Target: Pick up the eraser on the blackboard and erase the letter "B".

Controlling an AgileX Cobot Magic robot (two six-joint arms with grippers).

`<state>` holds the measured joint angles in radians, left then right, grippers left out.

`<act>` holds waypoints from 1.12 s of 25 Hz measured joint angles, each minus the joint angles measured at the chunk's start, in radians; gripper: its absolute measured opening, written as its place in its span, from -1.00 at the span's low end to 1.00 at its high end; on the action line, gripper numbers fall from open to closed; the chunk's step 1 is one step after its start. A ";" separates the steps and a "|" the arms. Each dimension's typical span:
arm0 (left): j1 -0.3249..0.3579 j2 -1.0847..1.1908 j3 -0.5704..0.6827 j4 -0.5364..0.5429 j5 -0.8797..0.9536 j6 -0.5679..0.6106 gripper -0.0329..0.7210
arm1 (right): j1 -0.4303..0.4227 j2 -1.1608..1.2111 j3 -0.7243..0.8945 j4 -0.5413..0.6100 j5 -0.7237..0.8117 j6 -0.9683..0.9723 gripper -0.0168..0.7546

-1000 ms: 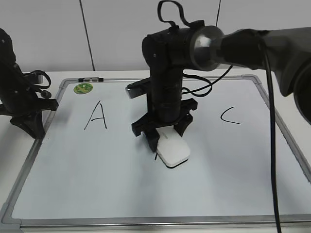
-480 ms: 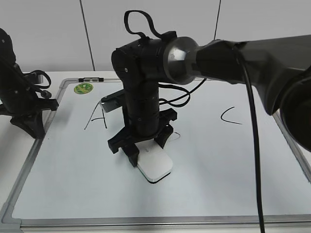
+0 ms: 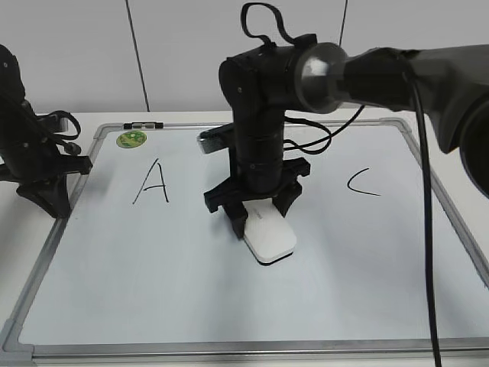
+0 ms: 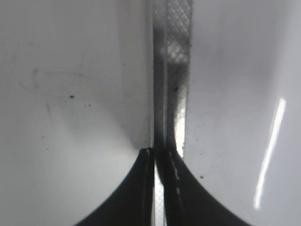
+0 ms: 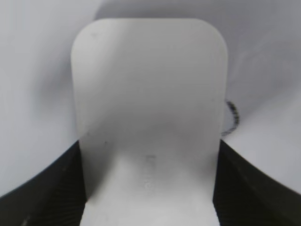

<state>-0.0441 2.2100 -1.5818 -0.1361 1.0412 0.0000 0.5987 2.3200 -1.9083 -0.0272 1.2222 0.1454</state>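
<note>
On my screen the right pincer (image 3: pixel 258 216) grasps the eraser (image 3: pixel 269 236) by its two long sides and holds it flat on the blackboard (image 3: pixel 114 267), near the middle, between the letter A (image 3: pixel 153 182) and the letter C (image 3: pixel 361 183). Of the letter B (image 5: pixel 232 118) I see only a short dark stroke beside the eraser's edge in the right wrist view. The left pincer (image 4: pixel 160 162) is clenched with the tips together, over the grey frame at the blackboard's left edge, beside the white desk (image 3: pixel 19 252).
</note>
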 joint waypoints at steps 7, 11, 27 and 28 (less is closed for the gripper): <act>0.000 0.000 0.000 0.003 0.000 0.000 -0.86 | -0.123 0.000 -0.004 -0.037 -0.002 0.006 0.40; 0.000 0.000 0.000 0.003 0.000 0.000 -0.86 | -0.159 0.000 -0.004 -0.046 -0.002 0.010 0.40; 0.000 0.000 0.000 0.006 0.002 0.000 -0.86 | -0.175 -0.264 0.075 -0.088 0.000 0.012 0.40; 0.000 0.000 0.000 0.006 0.002 0.000 -0.86 | -0.177 -0.279 0.094 -0.088 0.000 0.012 0.40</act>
<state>-0.0441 2.2100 -1.5818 -0.1305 1.0435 0.0000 0.4216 2.0413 -1.8147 -0.1150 1.2221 0.1573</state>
